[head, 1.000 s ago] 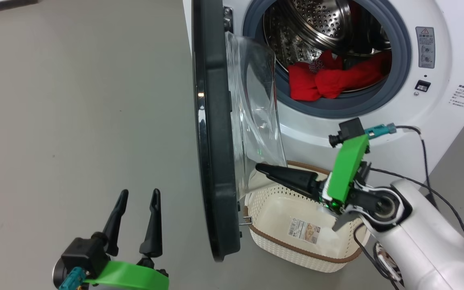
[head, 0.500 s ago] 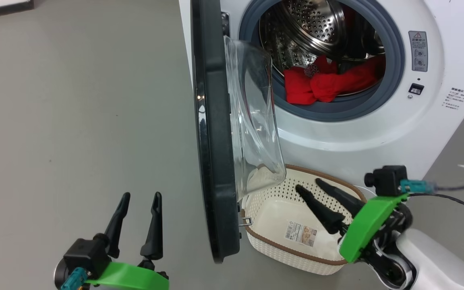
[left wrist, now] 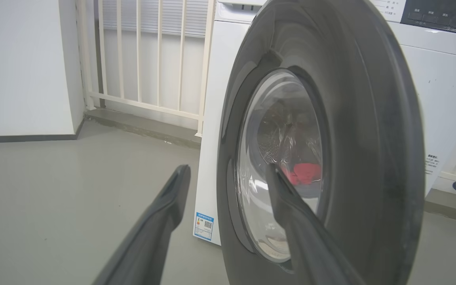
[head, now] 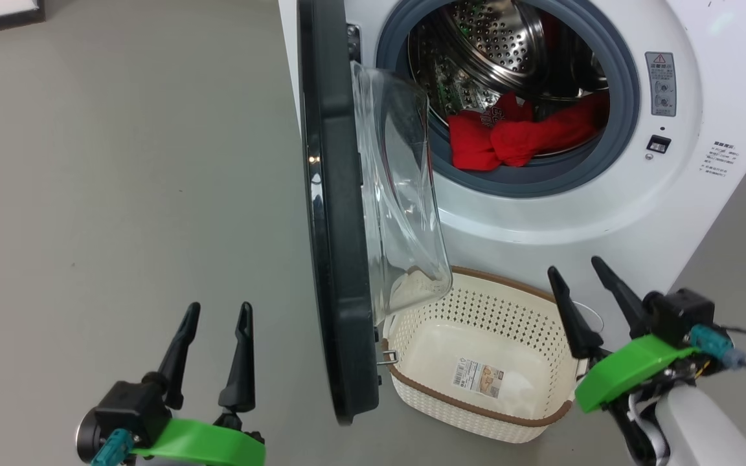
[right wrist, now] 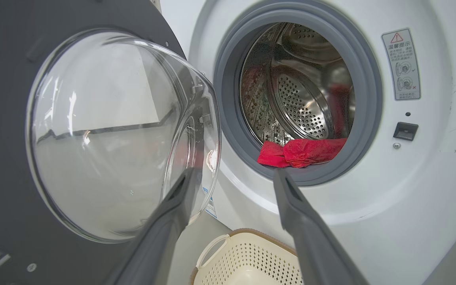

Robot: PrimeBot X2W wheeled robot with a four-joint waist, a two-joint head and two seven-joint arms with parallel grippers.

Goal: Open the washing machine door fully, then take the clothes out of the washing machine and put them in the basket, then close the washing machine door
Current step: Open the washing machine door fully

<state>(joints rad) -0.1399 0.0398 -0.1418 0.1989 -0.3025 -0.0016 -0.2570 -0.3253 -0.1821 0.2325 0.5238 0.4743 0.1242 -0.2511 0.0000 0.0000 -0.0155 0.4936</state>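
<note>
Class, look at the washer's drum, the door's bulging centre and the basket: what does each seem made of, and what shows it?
Drum: probably stainless steel, shiny and reflective, punched with holes.
Door centre: glass or clear hard plastic, glossy, see-through; which, unclear.
Basket: likely moulded plastic, matt cream, regular perforations, brown woven-look rim.

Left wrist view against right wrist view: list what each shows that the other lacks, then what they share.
Left wrist, of the two: the white railing and the black outer face of the washing machine door.
Right wrist, of the two: the door's inner side with its bulging glass, the grey rubber ring, the steel drum and the basket.
Shared: the door, the white washing machine, and the red clothes, seen through the glass from the left wrist and directly from the right.
</note>
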